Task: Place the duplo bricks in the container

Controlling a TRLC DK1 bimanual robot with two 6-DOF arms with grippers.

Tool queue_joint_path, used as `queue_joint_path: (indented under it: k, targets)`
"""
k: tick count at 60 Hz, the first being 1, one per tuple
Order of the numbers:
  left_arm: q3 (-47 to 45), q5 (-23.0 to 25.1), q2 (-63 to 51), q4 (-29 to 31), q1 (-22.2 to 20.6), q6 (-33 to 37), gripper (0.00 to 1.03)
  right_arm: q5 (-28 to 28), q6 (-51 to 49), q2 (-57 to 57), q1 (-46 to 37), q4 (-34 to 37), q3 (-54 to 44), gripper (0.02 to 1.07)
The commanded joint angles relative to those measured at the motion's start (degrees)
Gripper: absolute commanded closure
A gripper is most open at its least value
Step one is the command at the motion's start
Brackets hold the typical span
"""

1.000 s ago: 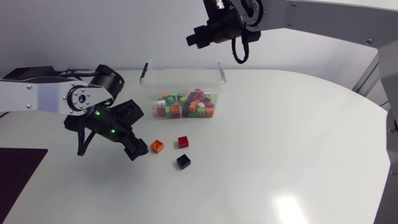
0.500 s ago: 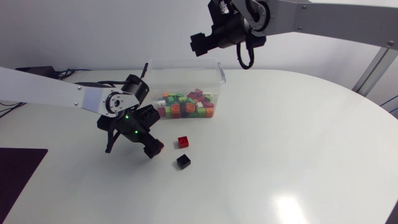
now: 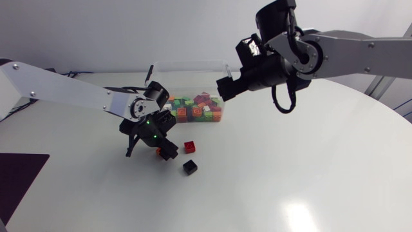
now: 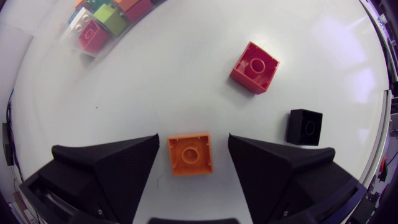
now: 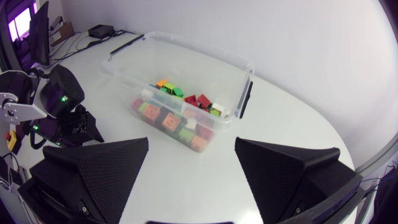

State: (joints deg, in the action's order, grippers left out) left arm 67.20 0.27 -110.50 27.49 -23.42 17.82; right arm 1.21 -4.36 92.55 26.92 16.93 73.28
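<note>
The left arm [image 3: 64, 93] comes in from the left edge and slants down toward the middle, wrist bent, with the left gripper [image 3: 165, 150] pointing straight down, its fingers [image 4: 118, 165] spread apart. The right arm [image 3: 360, 55] reaches in from the right edge and is held high; the right gripper [image 3: 223, 86] tilts down and leftward, fingers [image 5: 99, 165] wide apart

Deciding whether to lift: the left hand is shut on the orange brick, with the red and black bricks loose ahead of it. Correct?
No. The left wrist view shows the left hand open, the orange brick between its fingers with a gap each side. The red brick and black brick do lie loose ahead.
</note>
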Motion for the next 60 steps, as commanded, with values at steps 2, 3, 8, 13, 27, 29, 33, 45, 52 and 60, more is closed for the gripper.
queue_joint_path:
  k: [2, 3, 8, 13, 27, 29, 33, 45, 52, 60]
  targets:
    - [1.62, -0.45, -2.0, 0.11, -0.05, -1.74, 0.52, -1.48, 2.95, -1.59, 1.65, 0.3, -3.31, 0.07]
    - [1.53, -0.45, -2.09, 0.11, 0.04, -1.83, 0.57, -1.74, 3.22, -1.59, 2.0, 0.3, -3.58, 0.07]
    - [1.44, -0.45, -2.27, 0.73, 0.22, -2.18, 0.65, -2.27, 5.68, -1.41, 3.67, 0.39, -4.81, 0.07]
    - [1.36, -1.86, -2.09, 2.13, 0.22, -2.53, 0.69, -2.0, 10.07, 1.58, 5.43, 3.81, -3.4, 0.07]
    - [1.44, -2.21, 5.73, 5.03, 2.77, -2.71, 0.71, 5.29, 15.17, 13.18, 8.5, 16.21, 6.44, 0.07]
    - [1.44, -2.21, 7.14, 5.21, 3.2, -2.71, 0.71, 5.29, 15.26, 14.5, 9.12, 17.44, 7.76, 0.07]
    - [1.44, -2.21, 10.48, 5.56, 4.08, -2.62, 0.71, 4.85, 15.87, 16.26, 10.44, 17.79, 9.78, 0.07]
    - [2.67, -2.12, 16.98, 5.47, 6.37, -2.8, 0.71, 2.57, 17.28, 25.48, 14.39, 24.91, 19.71, 0.07]
    - [3.99, -2.03, 19.44, 4.68, 7.78, -2.88, 0.71, 1.78, 18.69, 31.11, 15.18, 28.51, 25.07, 0.07]
    - [6.8, 0.25, 22.34, 3.01, 10.24, -2.97, 0.71, 1.69, 20.18, 35.94, 14.83, 32.11, 30.35, 0.09]
